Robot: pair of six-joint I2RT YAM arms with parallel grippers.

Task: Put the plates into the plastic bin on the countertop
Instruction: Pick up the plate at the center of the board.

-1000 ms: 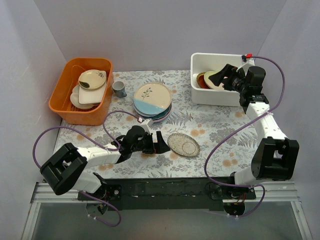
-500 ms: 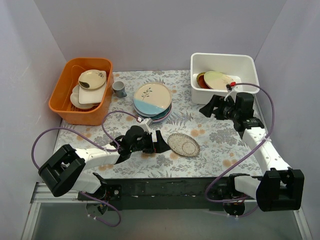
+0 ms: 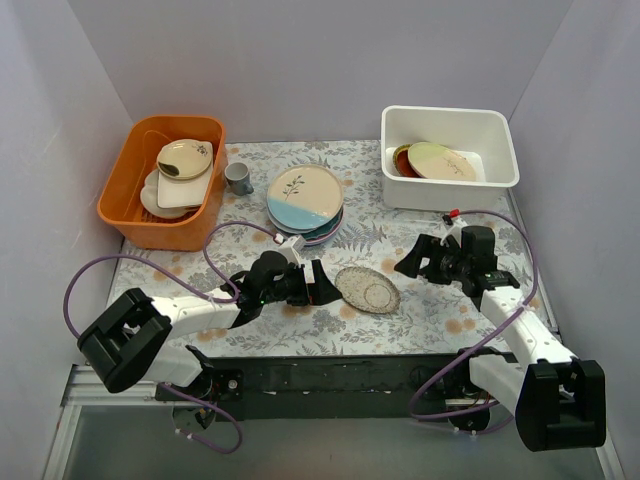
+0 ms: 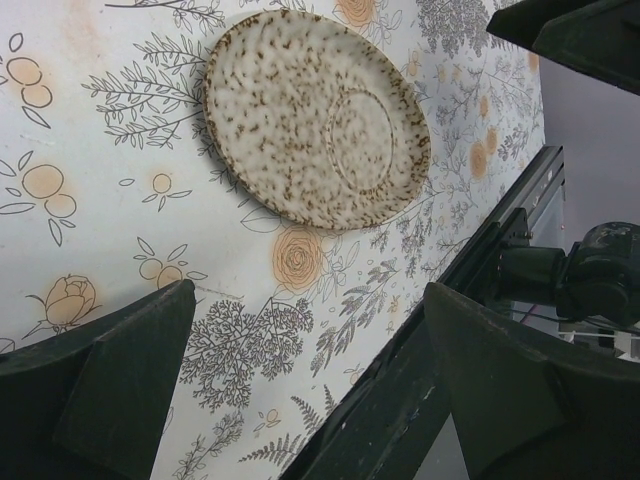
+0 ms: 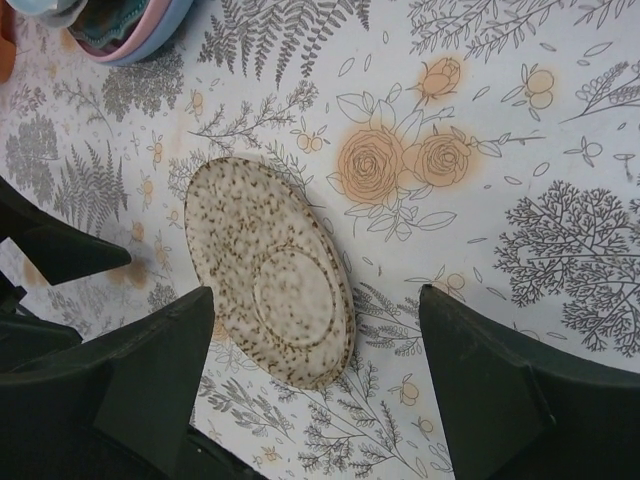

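Two plates [image 3: 437, 161] lie in the white plastic bin [image 3: 440, 196] at the far right of the countertop [image 3: 398, 226]. A stack [image 3: 305, 195] topped by a cream-and-blue leaf-sprig plate waits at the centre. A speckled plate [image 3: 367, 289] lies flat and alone near the front edge, between the two arms.

The left gripper [image 3: 321, 286] sits just beside that plate's left rim, fingers spread wide and holding nothing. The right gripper [image 3: 410, 258] is near its right side, also spread and empty, with the plate framed between its fingers [image 5: 150, 372] in the wrist view.

The step in hand looks like picking up the speckled plate, probably with the right arm, which is nearer the bin. The plate is shallow and lies flush, so the gripper should come in low and tilted, one finger slipping under the rim and the other above. The left gripper could brace the opposite edge against sliding. Then pinch firmly, lift clear of the bin wall and set down gently.
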